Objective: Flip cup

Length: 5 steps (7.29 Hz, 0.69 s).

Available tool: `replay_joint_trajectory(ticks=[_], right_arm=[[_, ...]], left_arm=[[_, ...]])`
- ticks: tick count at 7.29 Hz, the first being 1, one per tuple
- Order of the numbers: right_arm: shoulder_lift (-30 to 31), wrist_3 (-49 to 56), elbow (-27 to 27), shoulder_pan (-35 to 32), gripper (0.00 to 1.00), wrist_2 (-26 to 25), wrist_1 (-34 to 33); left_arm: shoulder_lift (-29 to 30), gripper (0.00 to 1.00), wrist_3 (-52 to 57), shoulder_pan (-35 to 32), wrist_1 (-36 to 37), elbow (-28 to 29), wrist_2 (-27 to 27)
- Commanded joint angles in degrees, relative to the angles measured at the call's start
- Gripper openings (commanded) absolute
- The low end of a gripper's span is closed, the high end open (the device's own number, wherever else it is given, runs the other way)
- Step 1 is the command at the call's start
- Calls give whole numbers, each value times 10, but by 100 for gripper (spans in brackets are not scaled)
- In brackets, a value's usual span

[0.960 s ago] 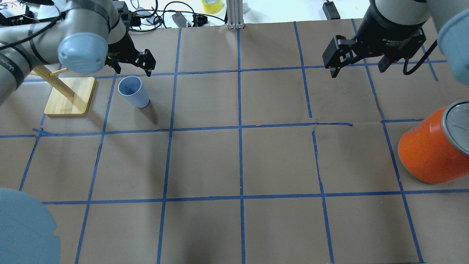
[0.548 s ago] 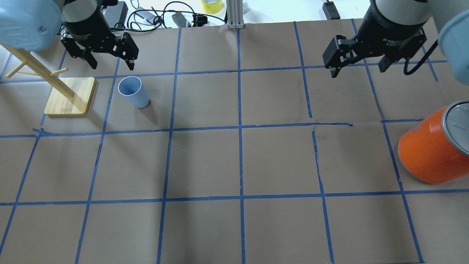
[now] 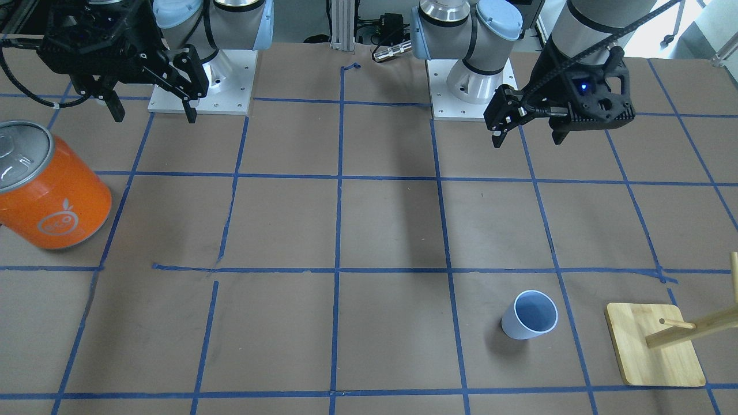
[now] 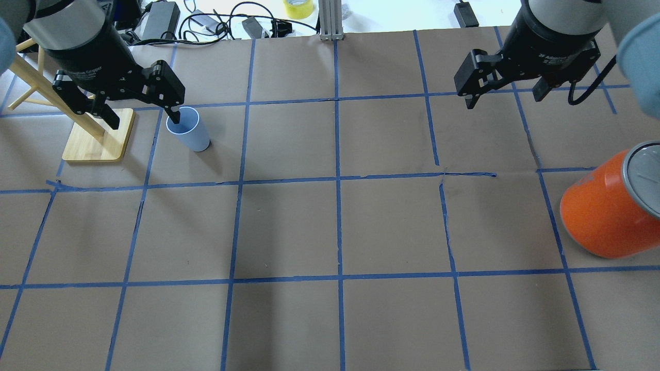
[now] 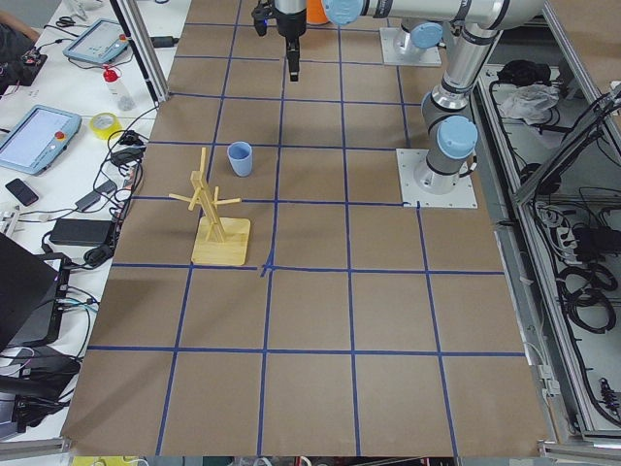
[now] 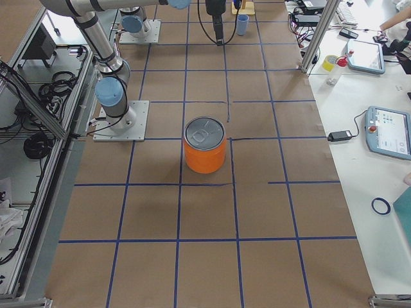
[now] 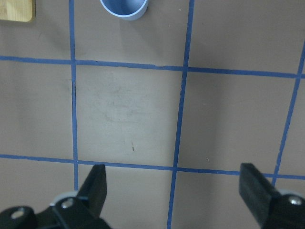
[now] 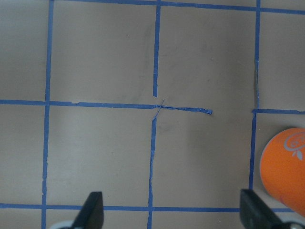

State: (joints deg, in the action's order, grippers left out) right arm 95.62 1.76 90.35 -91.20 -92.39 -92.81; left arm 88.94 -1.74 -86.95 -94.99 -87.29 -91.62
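Observation:
The cup is a small pale blue tumbler. It stands upright, mouth up, on the brown table at the far left; it also shows in the front view and at the top edge of the left wrist view. My left gripper is open and empty, well above the table. In the overhead view one of its fingers overlaps the cup's rim, but the front view shows the left gripper apart from the cup and nearer the robot. My right gripper is open and empty, high at the far right.
A wooden peg stand sits just left of the cup. A large orange can with a silver top stands at the right edge, below my right gripper. Blue tape lines grid the table. Cables and a tape roll lie beyond the far edge.
My left arm rose and moved back toward the robot, and its open gripper now overlaps the cup's rim in the overhead view. The cup and the right arm have not moved.

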Motion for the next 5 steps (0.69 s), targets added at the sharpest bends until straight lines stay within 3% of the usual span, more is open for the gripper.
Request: replay_joint_trajectory(ticks=[1, 5], right_arm=[[0, 0, 1, 0, 100, 0, 0], [0, 0, 1, 1, 100, -1, 0]], left_arm=[[-19, 100, 6, -1, -3, -20, 2], [-19, 100, 8, 0, -2, -33, -3]])
